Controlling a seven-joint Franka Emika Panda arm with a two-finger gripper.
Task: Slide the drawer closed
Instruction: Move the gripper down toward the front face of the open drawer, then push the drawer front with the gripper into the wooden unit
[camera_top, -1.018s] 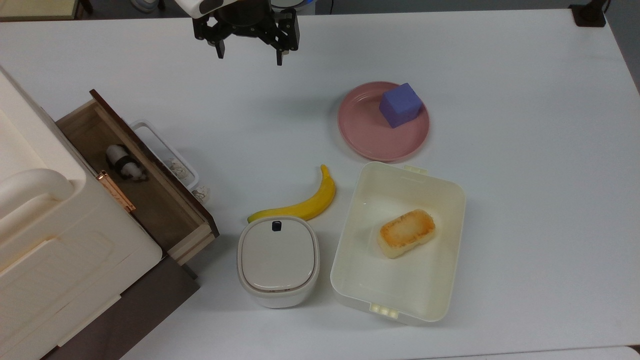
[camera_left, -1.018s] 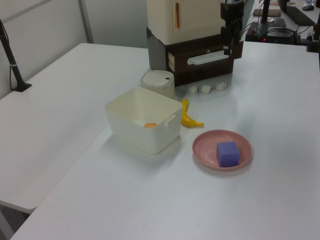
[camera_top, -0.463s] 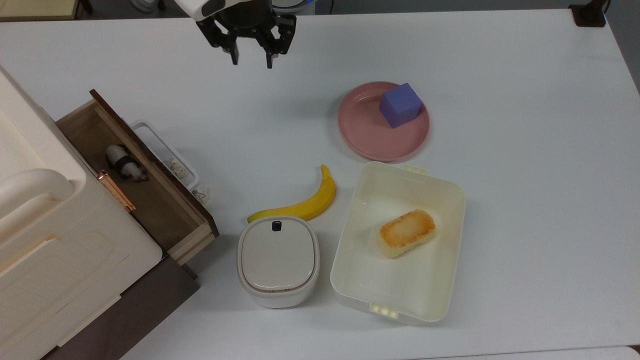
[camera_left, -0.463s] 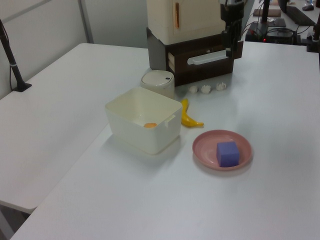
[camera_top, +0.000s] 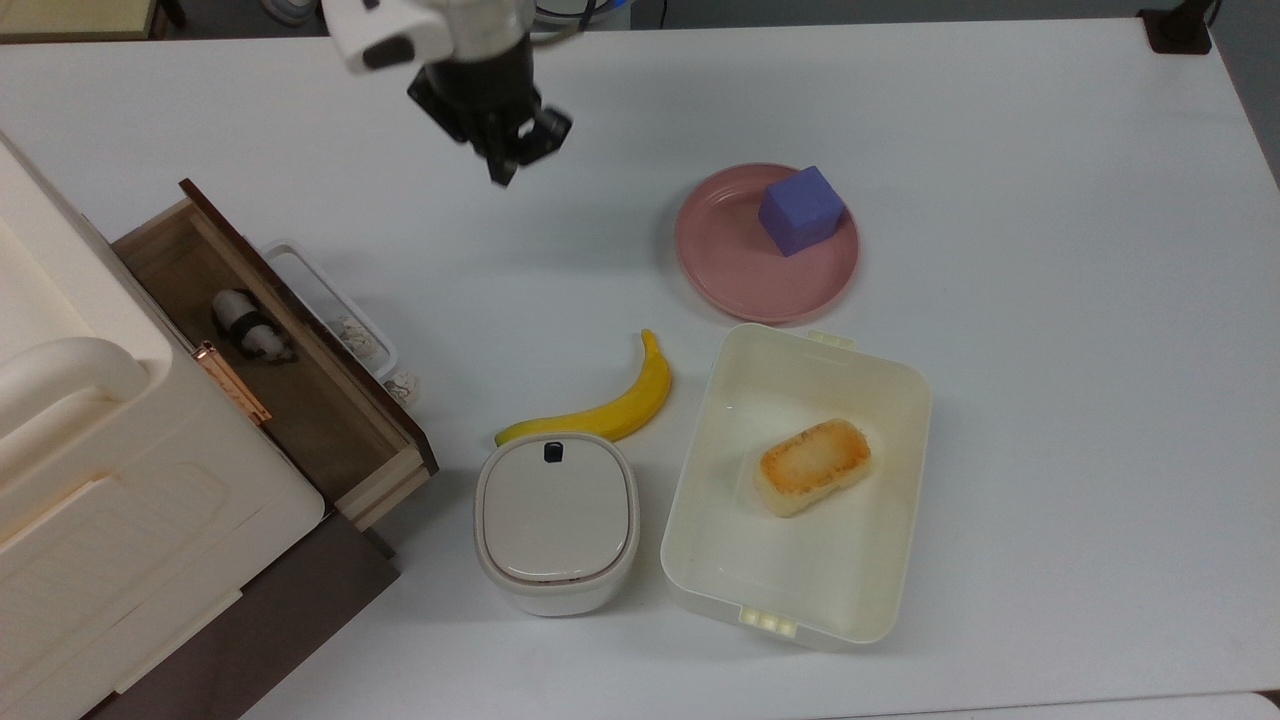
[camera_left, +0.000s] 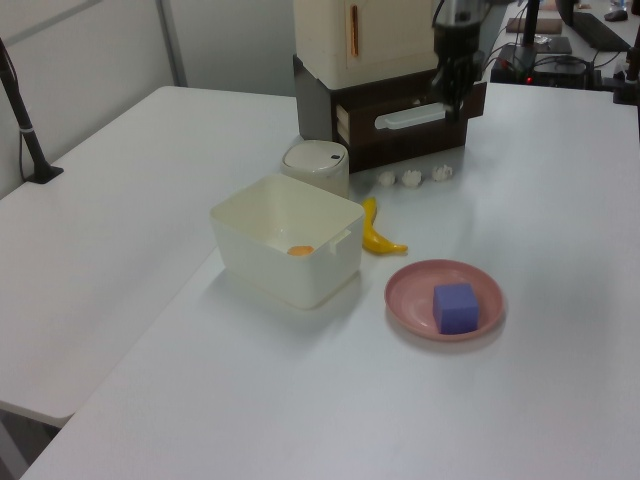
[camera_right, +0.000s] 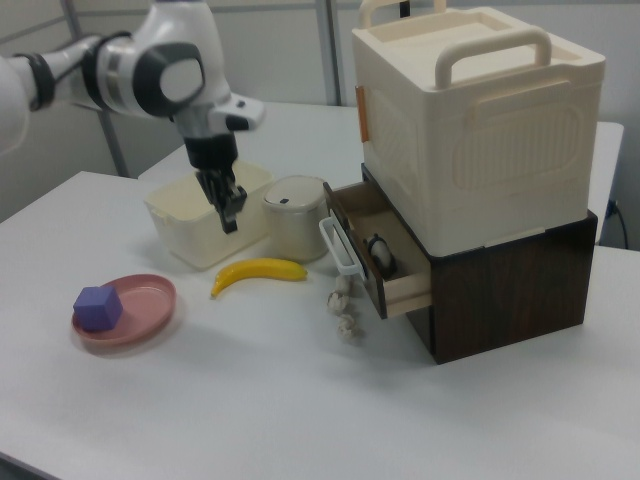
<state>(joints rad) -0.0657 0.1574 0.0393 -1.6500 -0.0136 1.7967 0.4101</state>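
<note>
The drawer (camera_top: 300, 400) stands pulled out of the cream cabinet (camera_top: 100, 480), its light wood sides and dark brown front panel (camera_right: 352, 240) showing. A white loop handle (camera_top: 335, 300) sticks out from the front. Inside lies a small black and white object (camera_top: 245, 325). My gripper (camera_top: 500, 175) hangs over the table at the top view's upper middle, well apart from the handle, pointing down with its fingers together and nothing held. The right view puts the gripper (camera_right: 230, 220) to the left of the drawer, above the banana. In the left view the gripper (camera_left: 447, 98) overlaps the drawer front (camera_left: 420, 118).
A banana (camera_top: 600, 410), a rounded lidded container (camera_top: 556, 520) and small white crumpled bits (camera_top: 402, 383) lie near the drawer front. A cream tray (camera_top: 700, 560) holds a toasted bread piece (camera_top: 812, 466). A pink plate (camera_top: 720, 270) carries a purple cube (camera_top: 800, 210).
The gripper's fingers went from wide open to shut. The gripper also turned and moved down in the top view, out over the table. The drawer has not moved.
</note>
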